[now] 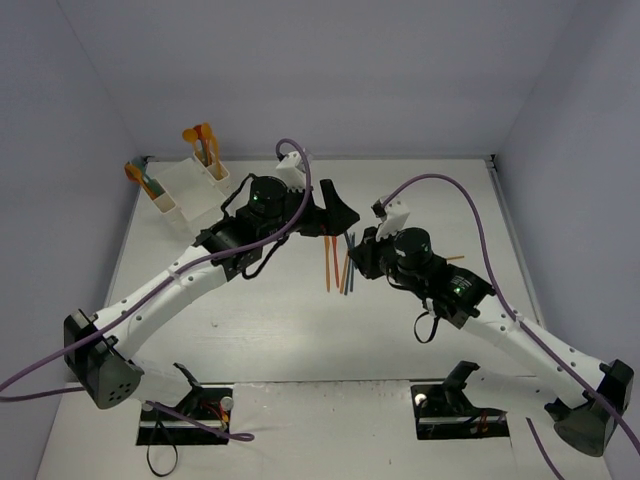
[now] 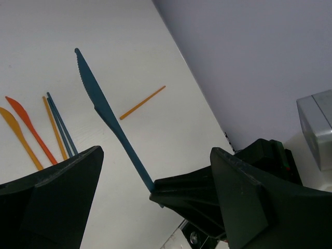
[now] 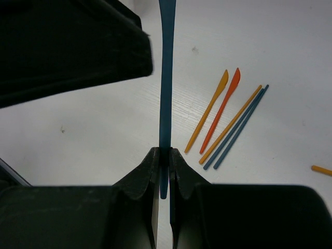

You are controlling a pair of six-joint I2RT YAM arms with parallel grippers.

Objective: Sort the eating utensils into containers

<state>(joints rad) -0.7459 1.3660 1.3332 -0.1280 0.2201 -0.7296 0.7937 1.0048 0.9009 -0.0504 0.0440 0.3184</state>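
Note:
My right gripper [image 3: 165, 154] is shut on the handle end of a teal knife [image 3: 166, 78] and holds it above the table, blade pointing away. My left gripper [image 2: 156, 155] is open; its two fingers stand wide on either side of the knife [image 2: 98, 104] and of the right gripper's tip, touching neither. In the top view the two grippers meet at mid-table, left [image 1: 338, 216] and right [image 1: 362, 246]. The white containers [image 1: 188, 186] stand at the back left with several orange and teal utensils [image 1: 203, 140] upright in them.
Loose utensils lie on the table under the grippers [image 1: 337, 268]: an orange knife [image 3: 223, 106], a yellow-orange one [image 3: 210, 111], an orange stick and two blue sticks [image 3: 239, 127]. A single orange stick [image 2: 142, 102] lies apart towards the right wall.

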